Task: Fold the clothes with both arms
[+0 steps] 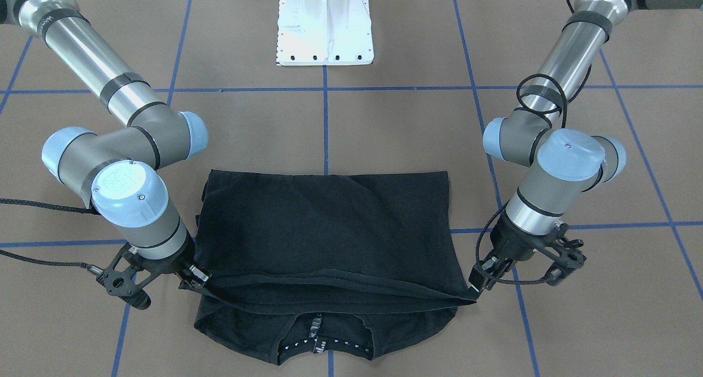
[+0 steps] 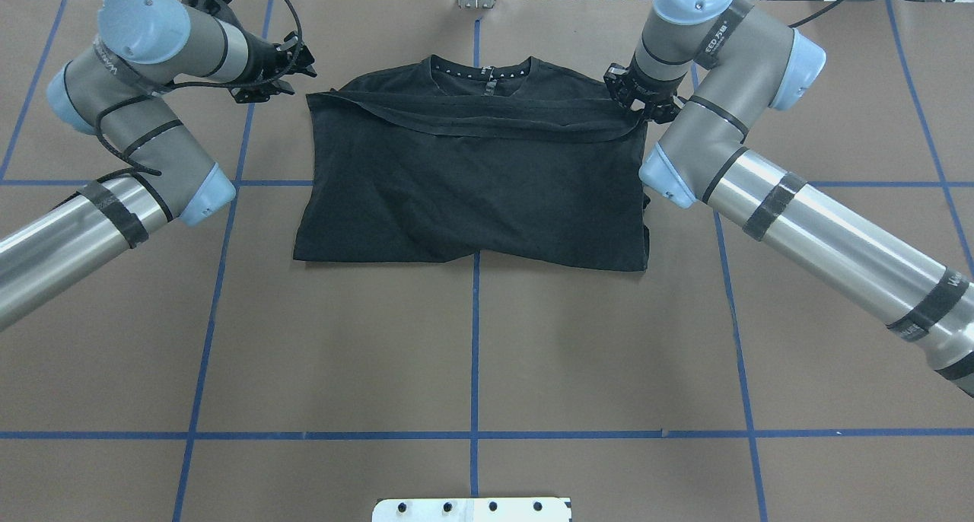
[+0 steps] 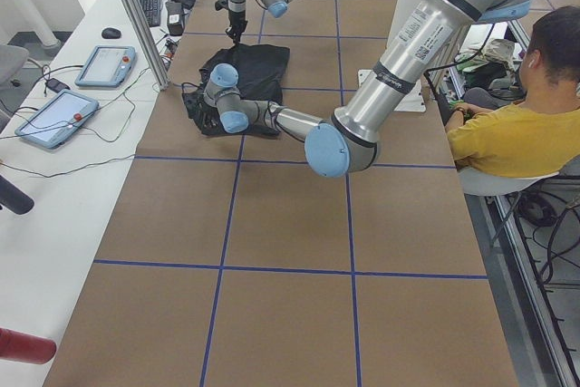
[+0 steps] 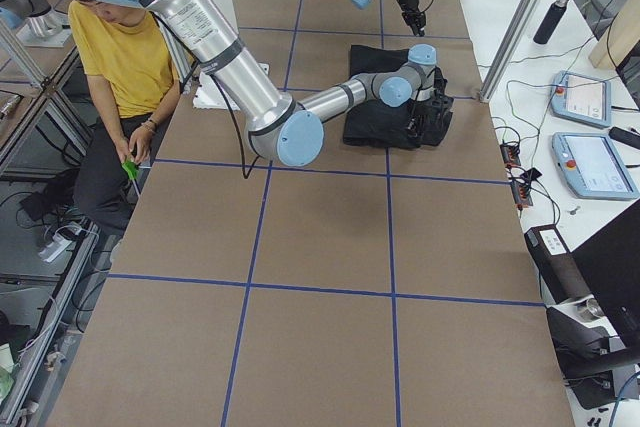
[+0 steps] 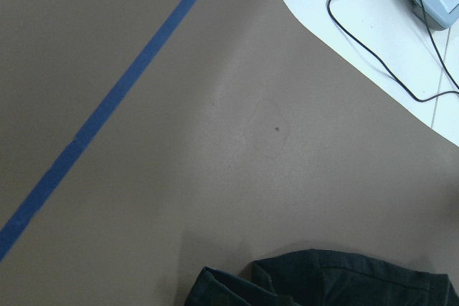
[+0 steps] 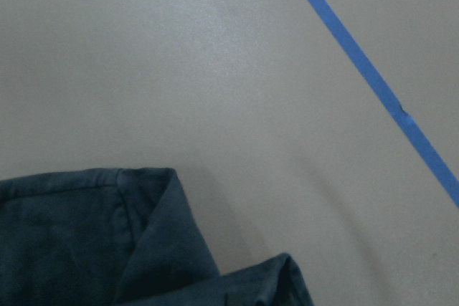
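The black T-shirt lies flat on the brown table, print hidden, its collar at the far edge from the robot. Its lower part is doubled over toward the collar, and the hem runs taut between both grippers. My left gripper is at the hem's pointed corner and is opening. My right gripper is opening at the other hem corner. In the overhead view the shirt lies between my left gripper and my right gripper. Both wrist views show only a cloth edge, with no fingers in view.
The white pedestal base stands behind the shirt. Blue tape lines grid the table. A person in yellow sits beside the table. Control tablets and cables lie on the white bench past the far edge.
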`<state>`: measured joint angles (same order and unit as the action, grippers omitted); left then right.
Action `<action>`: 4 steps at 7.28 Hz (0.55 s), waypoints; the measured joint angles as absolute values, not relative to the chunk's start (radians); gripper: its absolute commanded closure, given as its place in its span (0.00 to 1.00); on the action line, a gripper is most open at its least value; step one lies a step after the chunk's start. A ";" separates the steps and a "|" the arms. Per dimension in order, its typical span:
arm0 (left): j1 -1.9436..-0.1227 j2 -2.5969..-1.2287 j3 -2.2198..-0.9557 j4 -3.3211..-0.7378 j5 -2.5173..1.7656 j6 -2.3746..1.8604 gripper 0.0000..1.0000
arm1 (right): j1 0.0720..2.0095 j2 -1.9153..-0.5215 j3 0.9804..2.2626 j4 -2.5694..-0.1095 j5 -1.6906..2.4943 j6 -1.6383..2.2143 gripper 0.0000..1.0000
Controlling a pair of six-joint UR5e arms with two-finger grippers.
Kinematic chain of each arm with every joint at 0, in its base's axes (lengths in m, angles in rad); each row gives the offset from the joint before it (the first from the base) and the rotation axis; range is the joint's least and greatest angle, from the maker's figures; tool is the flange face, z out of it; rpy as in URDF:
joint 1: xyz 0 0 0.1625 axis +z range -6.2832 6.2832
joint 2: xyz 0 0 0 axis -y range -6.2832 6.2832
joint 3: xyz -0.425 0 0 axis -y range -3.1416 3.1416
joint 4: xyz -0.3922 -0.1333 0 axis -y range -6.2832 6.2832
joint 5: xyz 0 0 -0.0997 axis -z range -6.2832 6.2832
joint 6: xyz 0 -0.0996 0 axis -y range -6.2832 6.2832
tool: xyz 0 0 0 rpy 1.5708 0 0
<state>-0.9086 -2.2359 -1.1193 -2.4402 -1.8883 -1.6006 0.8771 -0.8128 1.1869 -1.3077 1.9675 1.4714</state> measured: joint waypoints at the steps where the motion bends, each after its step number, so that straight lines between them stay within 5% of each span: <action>1: -0.909 -2.236 -1.121 -2.440 -1.889 -1.597 0.14 | 0.875 -0.845 1.260 -1.308 1.972 1.488 0.00; 4: -0.911 -2.234 -1.129 -2.441 -1.890 -1.593 0.14 | 0.784 -1.073 1.617 -1.303 1.939 1.634 0.00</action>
<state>-0.9108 -2.2343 -1.1291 -2.4406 -1.8898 -1.5933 0.7845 -1.0732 1.6168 -1.3031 1.9393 1.6342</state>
